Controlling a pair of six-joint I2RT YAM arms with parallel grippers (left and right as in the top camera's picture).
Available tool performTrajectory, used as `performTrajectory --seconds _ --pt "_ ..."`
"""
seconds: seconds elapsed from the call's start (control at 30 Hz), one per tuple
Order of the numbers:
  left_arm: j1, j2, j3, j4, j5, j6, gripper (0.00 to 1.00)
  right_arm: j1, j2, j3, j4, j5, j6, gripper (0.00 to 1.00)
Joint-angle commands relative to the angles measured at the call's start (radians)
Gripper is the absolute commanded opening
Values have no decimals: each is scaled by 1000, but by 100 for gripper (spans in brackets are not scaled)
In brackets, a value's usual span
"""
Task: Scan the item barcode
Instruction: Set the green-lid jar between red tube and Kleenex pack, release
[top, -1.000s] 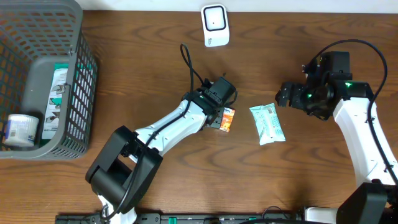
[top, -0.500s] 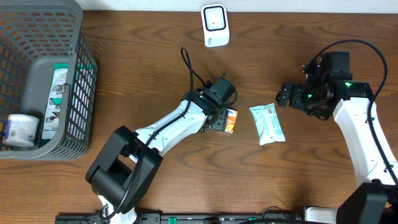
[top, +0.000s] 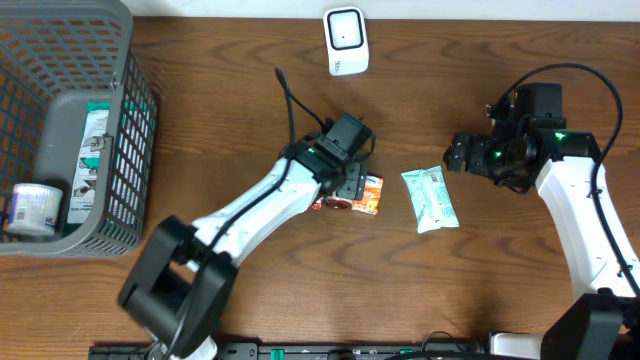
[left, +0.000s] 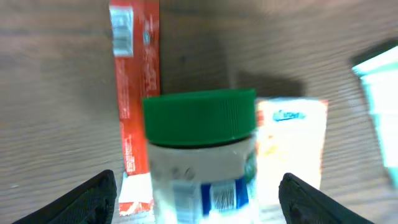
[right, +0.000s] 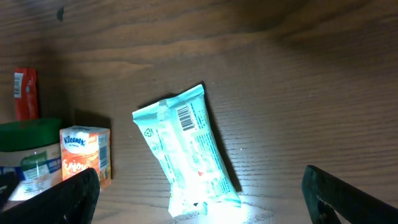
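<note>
left wrist view: the left tool (left: 199, 194) stands wide open around the jar (left: 198, 168), holding nothing; the jar seems stiff and smooth, so grip it just below the green lid (left: 199, 117).

The left arm (top: 255, 210) reaches diagonally from the near edge toward the middle, its wrist bent downward. The left gripper (top: 347, 188) points down with its jaws spread wide; its fingertips (left: 93, 196) show at the lower corners of the wrist view. The right arm (top: 580, 215) comes up along the right side and bends inward. The right gripper (top: 457, 153) faces left, jaws fully apart.
</note>
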Motion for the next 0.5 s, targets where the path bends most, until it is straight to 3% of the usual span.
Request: performTrajectory --seconds 0.0,0.23,0.47 --pt "7 -105 35 -2 -5 -1 79 -2 -5 8 -4 2 -14 99" --pt "52 -277 35 -7 -63 7 79 -2 -5 7 -5 2 -15 99" --pt "263 -526 36 -73 -173 79 79 -2 -5 7 -8 2 -15 99"
